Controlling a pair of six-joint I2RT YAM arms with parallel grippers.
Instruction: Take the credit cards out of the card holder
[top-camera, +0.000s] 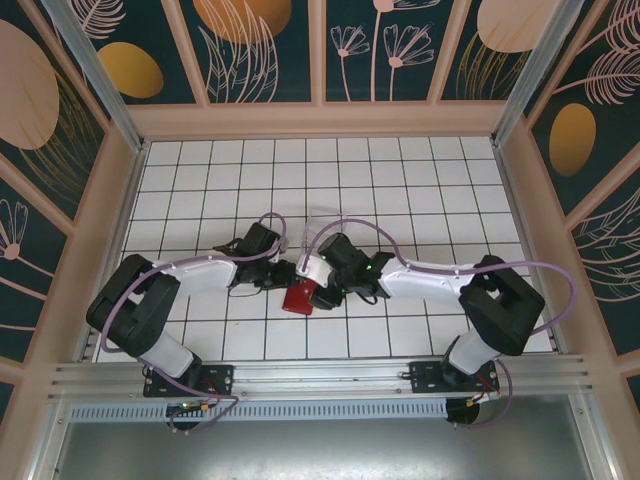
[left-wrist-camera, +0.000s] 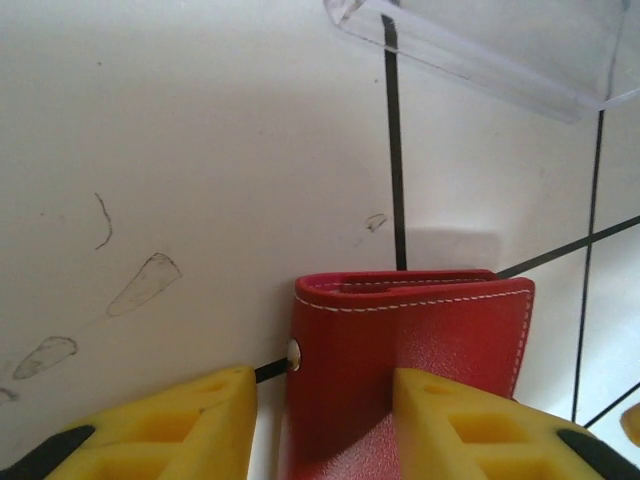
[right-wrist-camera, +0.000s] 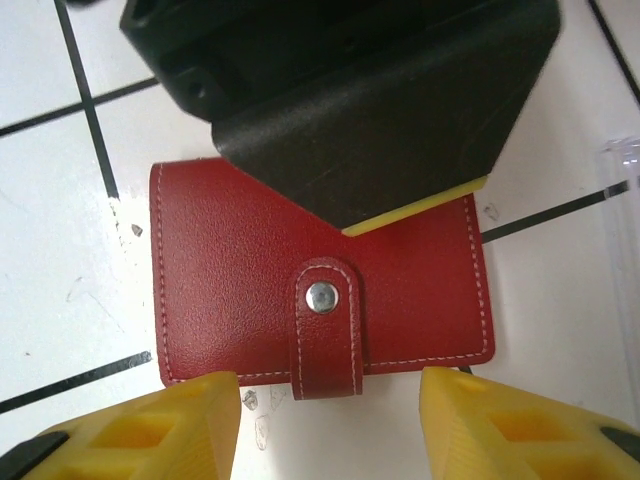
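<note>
The red card holder (top-camera: 298, 298) lies folded flat on the white tiles between both arms. Its closing tab (right-wrist-camera: 325, 340) is snapped down over the front, so the credit cards are hidden inside. My right gripper (right-wrist-camera: 330, 430) is open, its yellow fingertips just short of the tab's edge of the card holder (right-wrist-camera: 240, 270). My left gripper (left-wrist-camera: 325, 420) is open at the opposite side, straddling one corner of the card holder (left-wrist-camera: 420, 330), one finger beside it and one over it. In the top view the left gripper (top-camera: 283, 278) and right gripper (top-camera: 318, 292) meet over it.
A clear plastic box (left-wrist-camera: 490, 50) stands just beyond the card holder; its edge (right-wrist-camera: 620, 170) also shows at the right of the right wrist view. The left gripper's black body (right-wrist-camera: 350, 90) hangs over the holder's far edge. Wooden walls (top-camera: 320, 120) enclose the tiled floor.
</note>
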